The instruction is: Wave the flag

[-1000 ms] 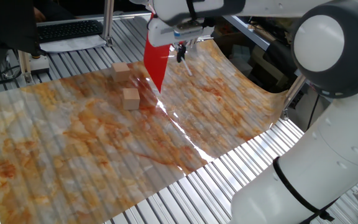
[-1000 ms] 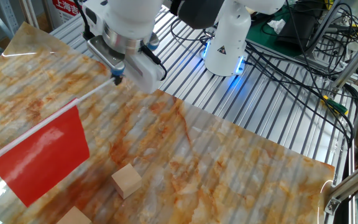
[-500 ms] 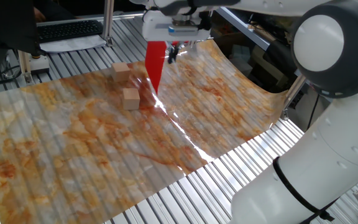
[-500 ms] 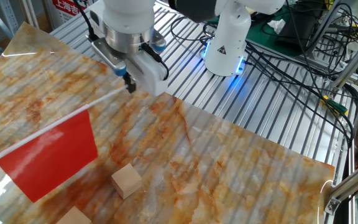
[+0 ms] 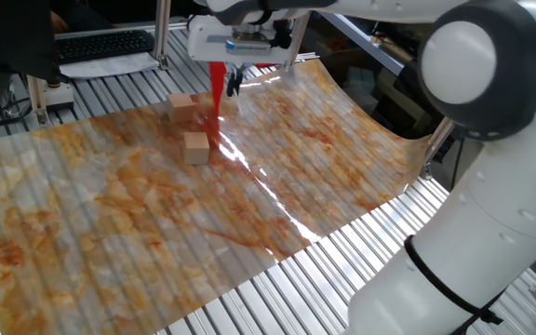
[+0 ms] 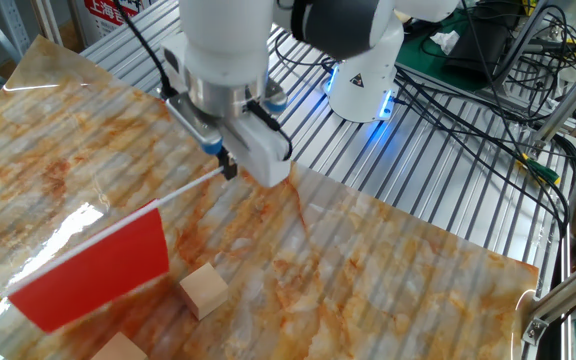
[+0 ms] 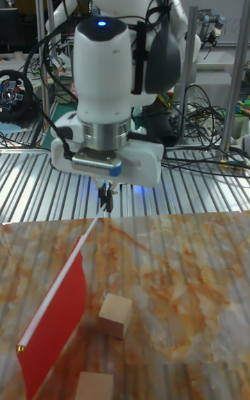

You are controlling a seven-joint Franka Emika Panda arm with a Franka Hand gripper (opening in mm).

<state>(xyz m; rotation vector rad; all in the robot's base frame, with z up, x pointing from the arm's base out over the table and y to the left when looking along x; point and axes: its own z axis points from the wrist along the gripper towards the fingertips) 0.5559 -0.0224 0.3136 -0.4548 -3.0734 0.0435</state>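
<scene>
The flag is a bright red cloth on a thin white stick, held in the air above the marbled table sheet. My gripper is shut on the upper end of the stick, and the cloth hangs below and to the left. One fixed view shows the flag almost edge-on as a narrow red strip under the gripper. In the tall view the flag slants down to the lower left from the gripper.
Two tan wooden blocks lie on the marbled sheet near the flag's cloth, also seen as blocks. Bare metal slats border the sheet. The robot base and cables stand behind.
The gripper has swept sideways with the stick in it, toward the blocks. The flag swung along and now shows edge-on in one fixed view.
</scene>
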